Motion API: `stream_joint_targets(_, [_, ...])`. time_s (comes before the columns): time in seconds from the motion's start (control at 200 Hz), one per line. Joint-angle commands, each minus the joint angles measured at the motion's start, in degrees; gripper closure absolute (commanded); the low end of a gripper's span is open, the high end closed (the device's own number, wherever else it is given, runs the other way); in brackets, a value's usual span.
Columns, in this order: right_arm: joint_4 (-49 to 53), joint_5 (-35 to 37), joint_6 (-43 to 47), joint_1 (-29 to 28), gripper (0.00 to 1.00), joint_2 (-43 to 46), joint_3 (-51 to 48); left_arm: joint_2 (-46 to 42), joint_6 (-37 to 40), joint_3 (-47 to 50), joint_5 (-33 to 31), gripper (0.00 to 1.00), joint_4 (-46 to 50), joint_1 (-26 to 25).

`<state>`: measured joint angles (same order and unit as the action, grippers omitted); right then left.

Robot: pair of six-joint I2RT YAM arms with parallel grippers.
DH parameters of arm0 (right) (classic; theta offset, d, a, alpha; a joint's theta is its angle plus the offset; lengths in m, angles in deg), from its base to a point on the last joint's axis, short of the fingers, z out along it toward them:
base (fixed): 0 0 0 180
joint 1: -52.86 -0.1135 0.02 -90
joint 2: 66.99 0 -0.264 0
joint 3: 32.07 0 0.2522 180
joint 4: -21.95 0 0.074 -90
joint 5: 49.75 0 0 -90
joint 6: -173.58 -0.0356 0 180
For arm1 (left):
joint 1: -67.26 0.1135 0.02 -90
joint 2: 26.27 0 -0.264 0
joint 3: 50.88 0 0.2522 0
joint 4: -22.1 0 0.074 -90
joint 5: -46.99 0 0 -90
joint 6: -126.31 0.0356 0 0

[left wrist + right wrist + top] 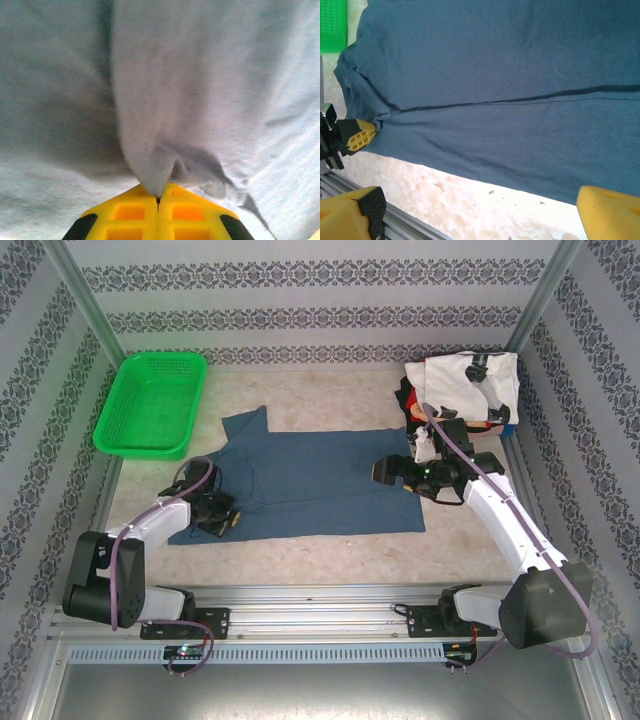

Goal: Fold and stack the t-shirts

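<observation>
One blue t-shirt (310,480) lies spread, plus one shirt pile (465,390), one basket (150,405).

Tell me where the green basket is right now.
In the top view the green basket sits at the far-left corner of the table, just left of the spread slate-blue t-shirt, opposite the shirt pile at far right.
</observation>
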<state>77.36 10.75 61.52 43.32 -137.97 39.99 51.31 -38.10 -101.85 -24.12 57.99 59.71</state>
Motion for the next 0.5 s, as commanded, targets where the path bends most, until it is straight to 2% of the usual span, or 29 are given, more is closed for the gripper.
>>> stream_joint_targets(0.0, [-0.8,-0.6,0.7,-0.6,0.02,0.1,1.0,1.2,3.1,-4.1,-1.7,0.99,1.8,-0.5])
stream_joint_targets(0.495, [-1.1,-1.4,0.4,-0.6,0.02,-0.4,0.3,16.4,17.0,-20.9,-3.3,1.00,6.0,-0.5])
